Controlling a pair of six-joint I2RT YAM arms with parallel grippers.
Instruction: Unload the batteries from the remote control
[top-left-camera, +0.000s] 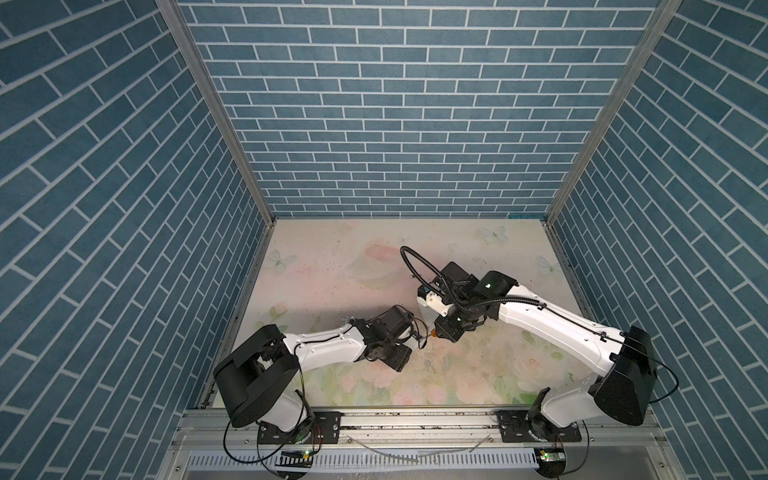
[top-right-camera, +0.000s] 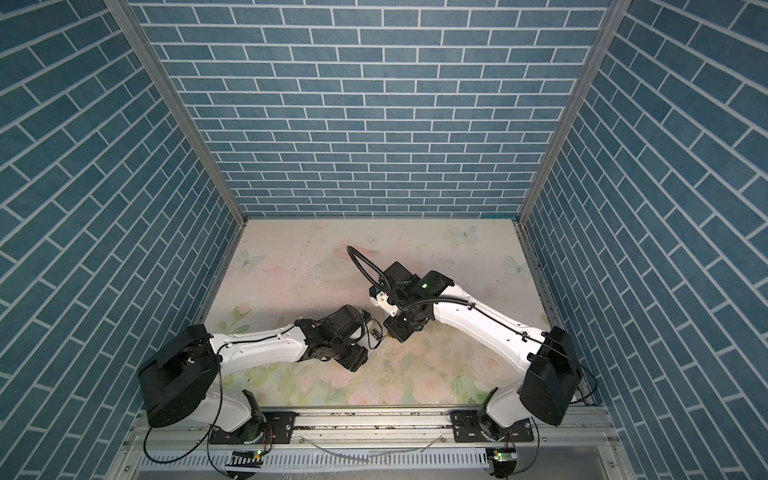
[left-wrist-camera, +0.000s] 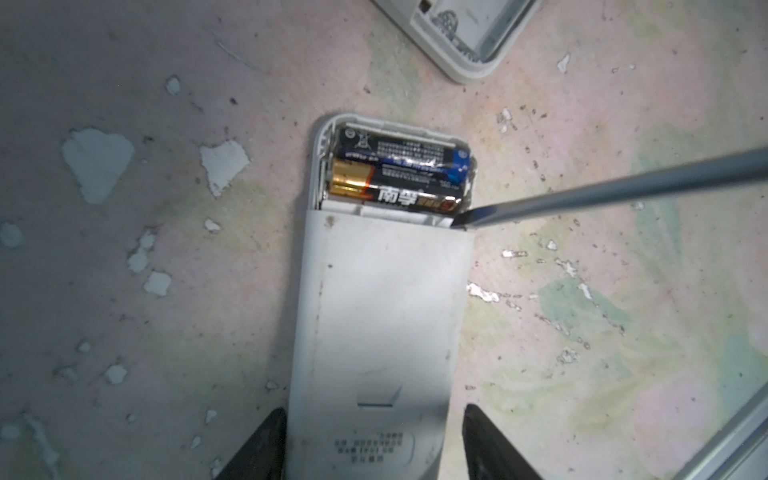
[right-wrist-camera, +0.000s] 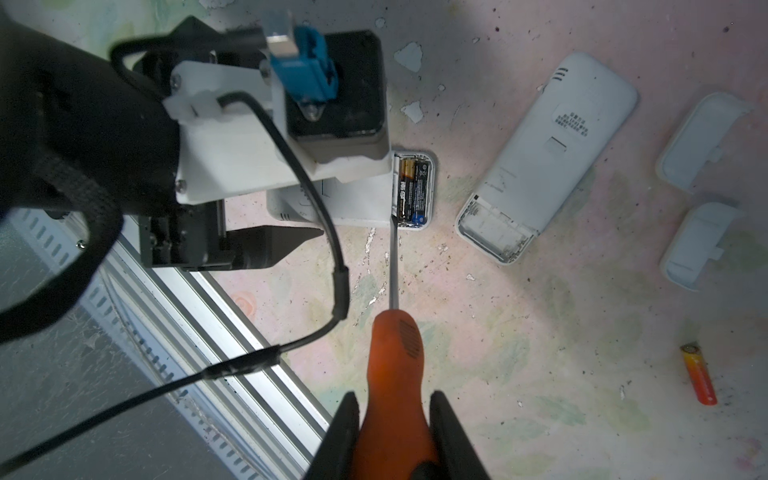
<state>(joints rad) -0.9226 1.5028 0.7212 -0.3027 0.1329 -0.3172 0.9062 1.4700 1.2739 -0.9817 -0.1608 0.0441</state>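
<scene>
A white remote control (left-wrist-camera: 374, 316) lies back-up, its end compartment uncovered and holding two black batteries, one gold-ended, one blue-ended. My left gripper (left-wrist-camera: 374, 409) is open and straddles the remote's other end: one finger (left-wrist-camera: 266, 449) touches its edge, the other (left-wrist-camera: 494, 449) stands a small gap away. My right gripper (right-wrist-camera: 395, 397) is shut on the orange handle of a screwdriver (right-wrist-camera: 395, 353). The screwdriver's tip (left-wrist-camera: 461, 222) rests at the compartment's corner, beside the nearer battery. An orange-gold battery (right-wrist-camera: 700, 376) lies loose on the mat. In both top views the arms meet mid-table (top-left-camera: 428, 332) (top-right-camera: 380, 332).
A second white remote (right-wrist-camera: 548, 153) lies back-up with its compartment bare, just beyond the first. Two white plastic covers (right-wrist-camera: 702, 141) (right-wrist-camera: 698, 245) lie further off. A metal rail (right-wrist-camera: 208, 311) borders the mat close to the left gripper. The floral mat (top-left-camera: 374, 270) is flaked and speckled.
</scene>
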